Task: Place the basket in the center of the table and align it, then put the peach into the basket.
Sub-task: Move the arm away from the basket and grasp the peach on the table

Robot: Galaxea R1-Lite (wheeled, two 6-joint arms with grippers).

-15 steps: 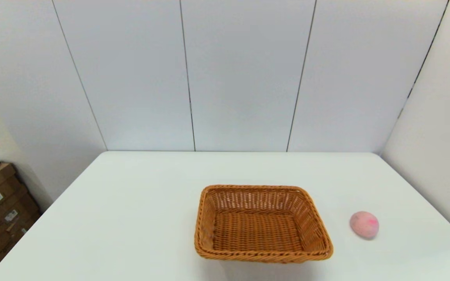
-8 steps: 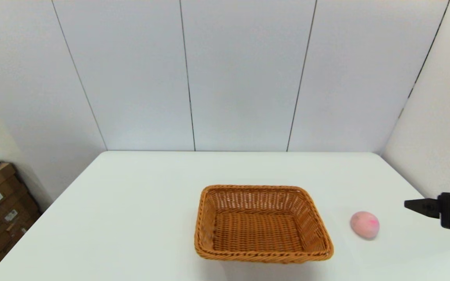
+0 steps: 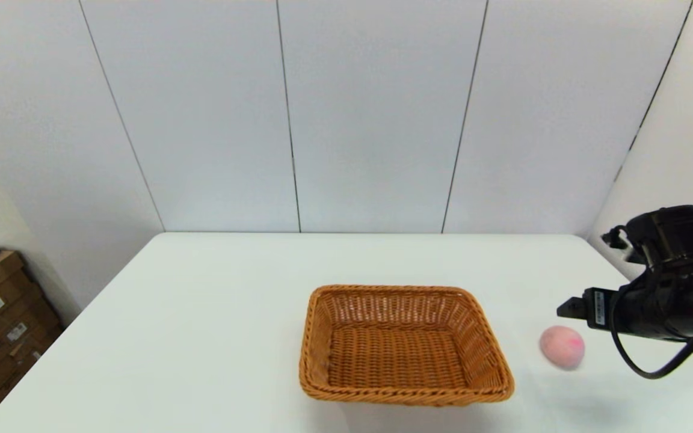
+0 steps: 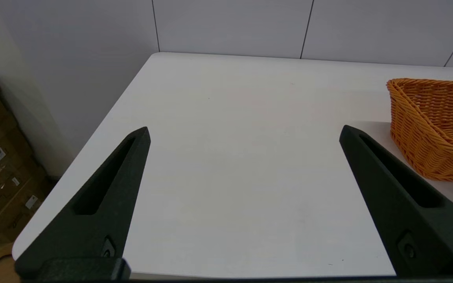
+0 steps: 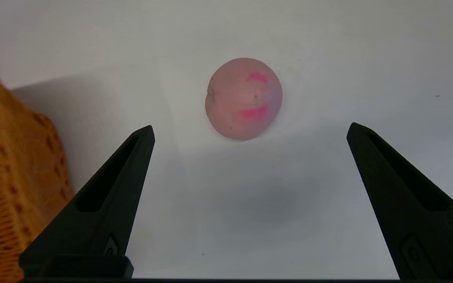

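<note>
My right gripper [image 5: 250,127] hangs spread wide over the peach [image 5: 243,98], basket [image 3: 403,344] at its 9 o'clock. Risk: round fruit rolls off-center if I nudge it. Left gripper [image 4: 244,131] spread too, idle.

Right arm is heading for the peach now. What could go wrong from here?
The peach is rounded and lies loose on the table, so the open right gripper could nudge it rolling. The basket wall is close beside, so a finger might clip it. The left gripper is parked, open.
</note>
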